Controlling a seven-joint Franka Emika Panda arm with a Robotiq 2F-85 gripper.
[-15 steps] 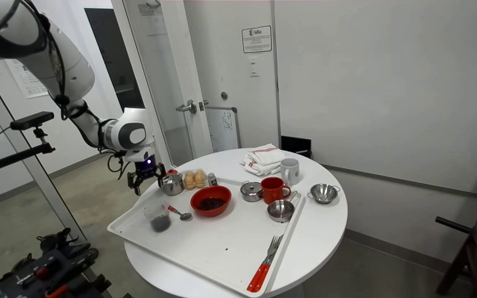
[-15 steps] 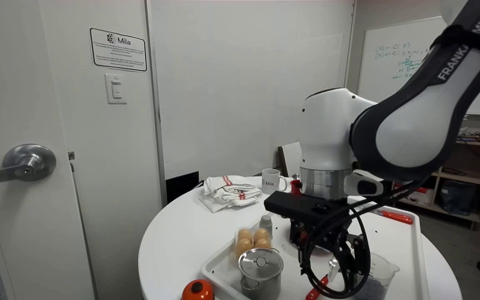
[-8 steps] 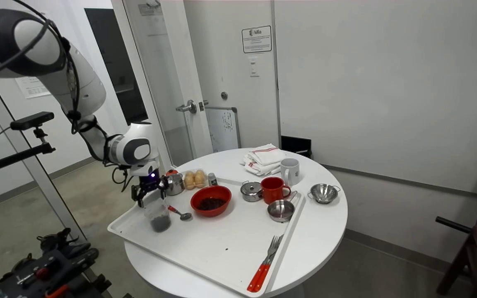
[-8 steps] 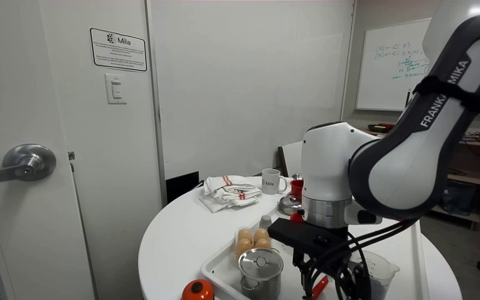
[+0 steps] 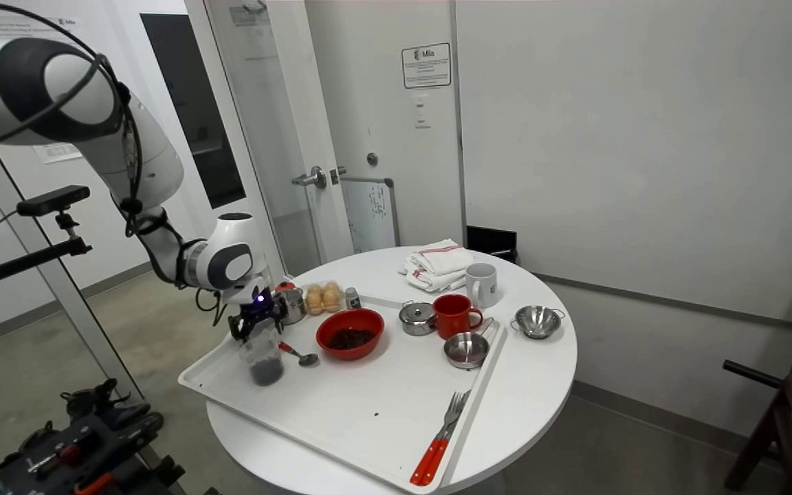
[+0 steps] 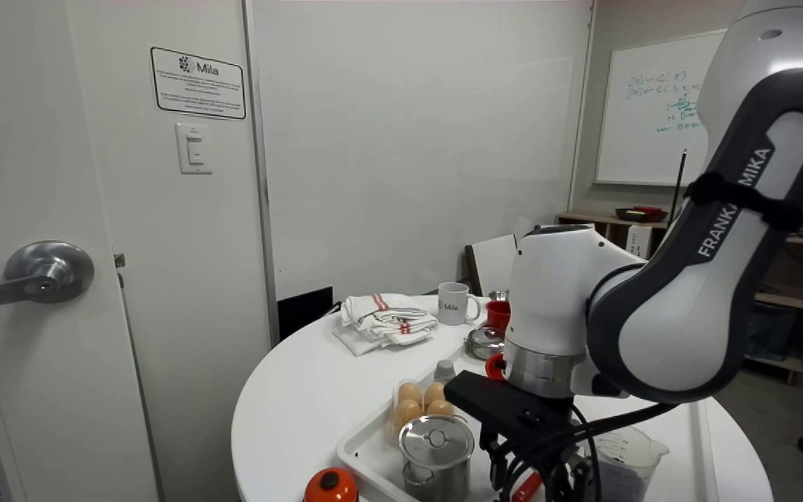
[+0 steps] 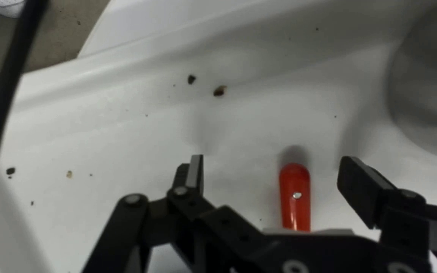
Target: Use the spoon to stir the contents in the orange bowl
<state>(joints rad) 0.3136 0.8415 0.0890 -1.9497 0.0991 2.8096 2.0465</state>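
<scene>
The spoon (image 5: 300,356) lies on the white tray with its red handle toward the gripper; its handle end (image 7: 295,199) shows in the wrist view, and part of the handle (image 6: 528,486) shows in an exterior view. The orange bowl (image 5: 349,317), with dark contents, stands beside the spoon; only a sliver of it (image 6: 495,367) shows past the arm in an exterior view. My gripper (image 5: 258,324) is open and empty above the tray. In the wrist view its fingers (image 7: 273,174) stand on either side of the handle, apart from it. The spoon's head is hidden in that view.
A clear measuring cup (image 5: 267,368) with dark contents stands close beside the gripper; it also shows in an exterior view (image 6: 628,457). A lidded metal pot (image 6: 436,453), eggs (image 6: 421,401) and a grey shaker (image 5: 353,298) stand behind. The tray (image 5: 368,426) has a raised rim.
The arm and gripper have come down toward the tray and slightly toward the spoon handle. The gripper stays open. The spoon, bowl and cup have not moved.
</scene>
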